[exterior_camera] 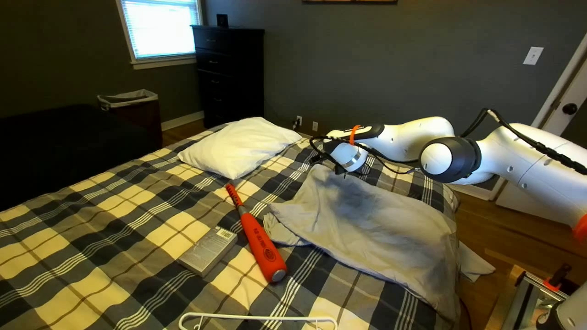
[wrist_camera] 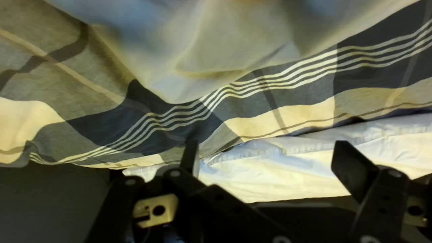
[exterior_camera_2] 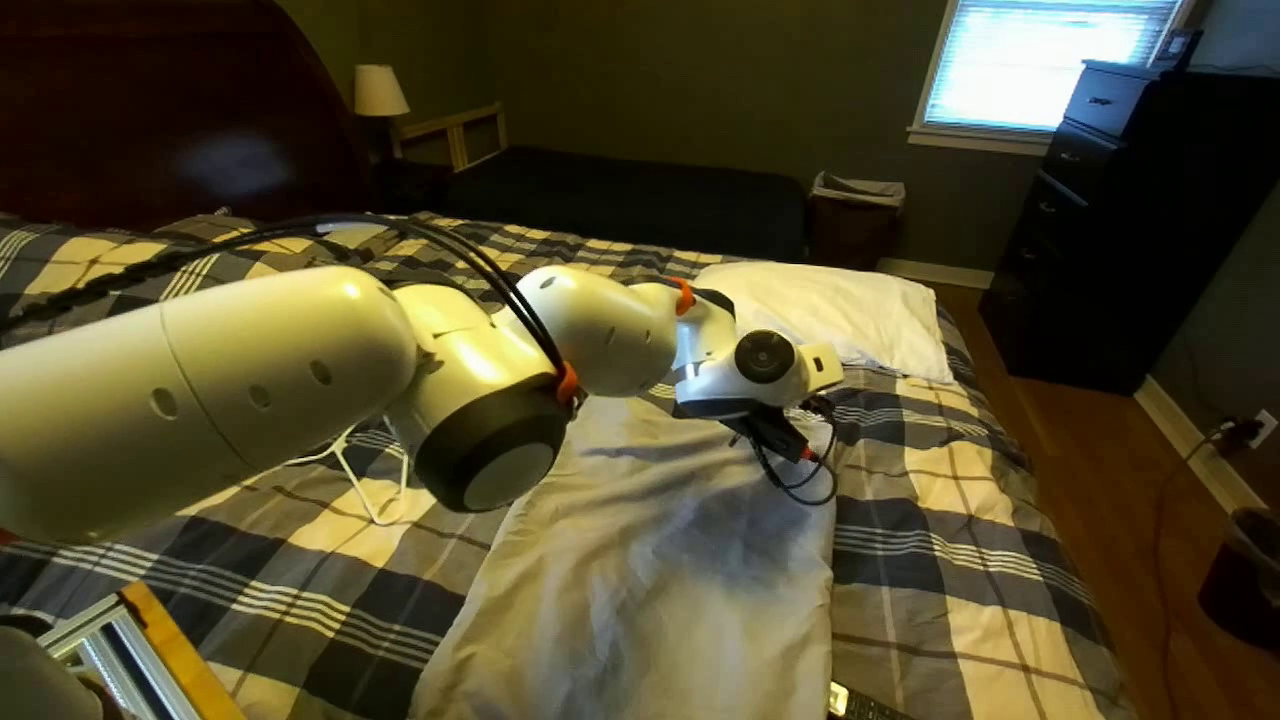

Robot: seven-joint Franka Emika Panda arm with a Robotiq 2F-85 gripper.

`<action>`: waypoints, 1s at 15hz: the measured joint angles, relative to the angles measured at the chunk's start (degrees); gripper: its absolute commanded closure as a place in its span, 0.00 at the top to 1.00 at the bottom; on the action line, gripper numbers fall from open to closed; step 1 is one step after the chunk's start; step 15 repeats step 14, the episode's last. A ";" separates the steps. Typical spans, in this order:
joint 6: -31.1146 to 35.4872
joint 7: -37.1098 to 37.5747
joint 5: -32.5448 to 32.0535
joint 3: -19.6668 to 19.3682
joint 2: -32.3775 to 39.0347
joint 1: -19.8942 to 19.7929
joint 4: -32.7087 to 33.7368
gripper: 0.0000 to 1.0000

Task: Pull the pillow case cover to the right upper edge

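The pillow case cover is a wrinkled pale grey-beige sheet, spread flat on the plaid bedspread under my arm. It also shows in an exterior view and at the top of the wrist view. One corner hangs past the bed's near side. My gripper is open, with nothing between its fingers. It sits above the cover's far end; in an exterior view its fingers are small and partly hidden. In the wrist view the cover's corner lies apart from the fingertips. The plaid border runs along the bed's side by the floor.
A plump white pillow lies beyond the gripper, also in an exterior view. A red bat, a grey box and a white hanger lie on the bed. A remote lies beside the cover.
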 measured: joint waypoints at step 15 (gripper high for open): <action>-5.76 2.55 -7.42 -6.23 -10.92 5.32 -15.21 1.00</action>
